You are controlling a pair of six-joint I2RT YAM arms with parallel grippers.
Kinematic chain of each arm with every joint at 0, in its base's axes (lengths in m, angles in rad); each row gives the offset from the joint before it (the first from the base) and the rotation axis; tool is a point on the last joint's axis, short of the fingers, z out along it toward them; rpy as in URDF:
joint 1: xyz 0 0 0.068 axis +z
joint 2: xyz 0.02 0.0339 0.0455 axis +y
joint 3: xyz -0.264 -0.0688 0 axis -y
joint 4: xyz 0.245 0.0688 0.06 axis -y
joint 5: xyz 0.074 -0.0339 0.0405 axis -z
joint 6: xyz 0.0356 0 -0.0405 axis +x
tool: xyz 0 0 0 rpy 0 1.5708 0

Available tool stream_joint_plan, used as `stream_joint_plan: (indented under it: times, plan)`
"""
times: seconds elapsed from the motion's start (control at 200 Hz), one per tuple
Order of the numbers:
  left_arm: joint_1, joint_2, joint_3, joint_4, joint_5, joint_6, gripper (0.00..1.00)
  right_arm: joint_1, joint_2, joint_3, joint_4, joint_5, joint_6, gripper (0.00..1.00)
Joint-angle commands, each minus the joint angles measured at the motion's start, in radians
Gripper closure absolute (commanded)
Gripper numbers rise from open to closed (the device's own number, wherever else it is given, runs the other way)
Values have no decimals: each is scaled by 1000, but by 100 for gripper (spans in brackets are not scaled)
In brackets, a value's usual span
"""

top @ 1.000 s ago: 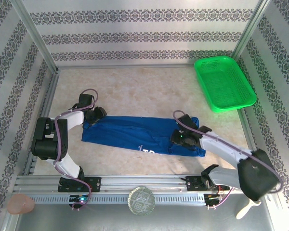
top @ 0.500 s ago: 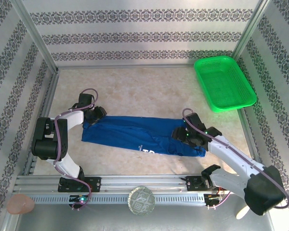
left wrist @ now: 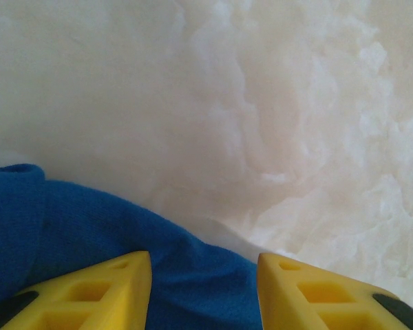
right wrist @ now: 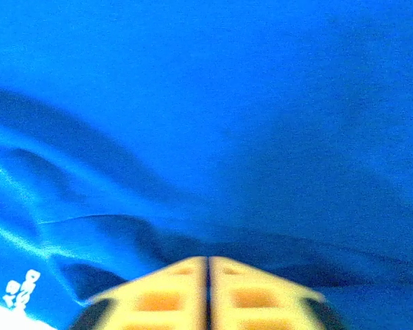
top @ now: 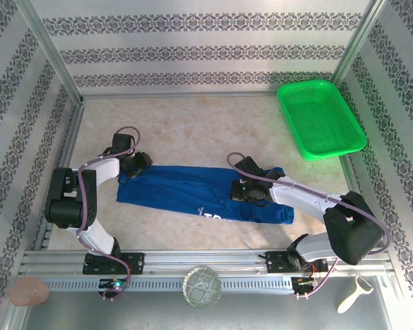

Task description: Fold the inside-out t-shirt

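Right arm swung left over t-shirt on marbled table

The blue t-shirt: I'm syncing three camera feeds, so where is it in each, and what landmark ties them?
Top external: the t-shirt lies as a long band across mid-table, left gripper at its left end.
Left wrist: lower left, reaching between the yellow fingers.
Right wrist: spread ahead of the right gripper to the top edge.
Shared landmark: the white print by the near hem, lower left in the right wrist view.

The royal-blue t-shirt lies as a long, rumpled band, white lettering at its near edge.
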Motion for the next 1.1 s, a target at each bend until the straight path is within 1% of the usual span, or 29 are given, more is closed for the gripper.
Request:
stream_joint_plan:
  times: [0.0, 0.09, 0.225, 0.28, 0.335, 0.375, 0.45, 0.52, 0.58, 0.674, 0.764, 0.854, 0.919, 0.984, 1.099]
  plan:
    - [15, 6, 23, -12, 7, 8, 56, 28, -3, 31, 42, -5, 33, 100]
    - [15, 9, 23, -6, 13, 6, 56, 46, 13, 44, 78, -27, 61, 100]
    - [16, 13, 30, -3, 22, 5, 56, 90, 88, 88, 116, -59, 95, 100]
    - [17, 16, 36, -4, 25, 5, 56, 107, 117, 106, 126, -87, 108, 74]
    - [17, 19, 45, -4, 32, 6, 56, 122, 128, 119, 124, -111, 114, 58]
    - [16, 21, 56, -5, 41, 5, 56, 122, 116, 117, 122, -124, 117, 51]
    - [17, 22, 87, -16, 63, 9, 55, 91, 48, 105, 83, -111, 106, 46]
    - [16, 17, 122, -32, 91, 20, 52, 21, -59, 78, 32, -93, 87, 44]
    - [16, 4, 157, -46, 116, 37, 50, -65, -156, 48, -22, -68, 70, 40]
    - [17, -28, 198, -63, 153, 43, 43, -234, -306, -4, -109, -32, 41, 35]
    - [9, -57, 224, -66, 196, 31, 39, -408, -385, -40, -177, -28, 0, 25]
    - [-27, -79, 238, -60, 227, 14, 39, -561, -400, -70, -210, -28, -55, 18]
    - [-76, -88, 243, -60, 242, 2, 38, -641, -384, -85, -210, -30, -92, 15]
    - [-139, -92, 232, -40, 250, -16, 38, -693, -355, -95, -191, -44, -119, 13]
    - [-261, -78, 208, 16, 252, -58, 38, -726, -288, -99, -151, -74, -148, 11]
